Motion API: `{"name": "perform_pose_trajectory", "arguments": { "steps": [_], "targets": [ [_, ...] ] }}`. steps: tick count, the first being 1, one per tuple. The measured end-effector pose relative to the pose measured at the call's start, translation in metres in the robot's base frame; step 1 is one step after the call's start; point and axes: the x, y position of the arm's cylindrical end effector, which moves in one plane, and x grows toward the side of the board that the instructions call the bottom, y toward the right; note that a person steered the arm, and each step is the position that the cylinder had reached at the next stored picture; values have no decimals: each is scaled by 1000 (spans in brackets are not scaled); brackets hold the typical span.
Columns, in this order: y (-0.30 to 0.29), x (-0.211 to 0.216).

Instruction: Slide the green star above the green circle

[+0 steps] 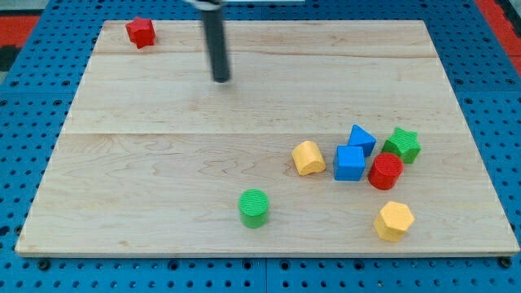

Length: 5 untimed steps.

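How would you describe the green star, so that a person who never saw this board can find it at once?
Look at the wooden board and go to the cluster of blocks near its right edge. The green star is the cluster's rightmost piece, just above the red cylinder and right of the blue blocks. It is the only green block there; the green circle stands alone, lower and further left.

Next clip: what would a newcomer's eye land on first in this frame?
Probably the dark rod, my tip, standing alone near the view's top, far from every block. Next, the cluster at the view's right: the green star beside the red cylinder, two blue blocks and two yellow blocks. The green circle sits alone near the view's bottom.
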Motion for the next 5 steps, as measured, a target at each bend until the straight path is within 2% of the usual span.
{"name": "perform_pose_trajectory", "arguments": {
  "steps": [1,3,4,5],
  "targets": [
    [117,21],
    [290,126],
    [271,169],
    [207,140]
  ]
}}
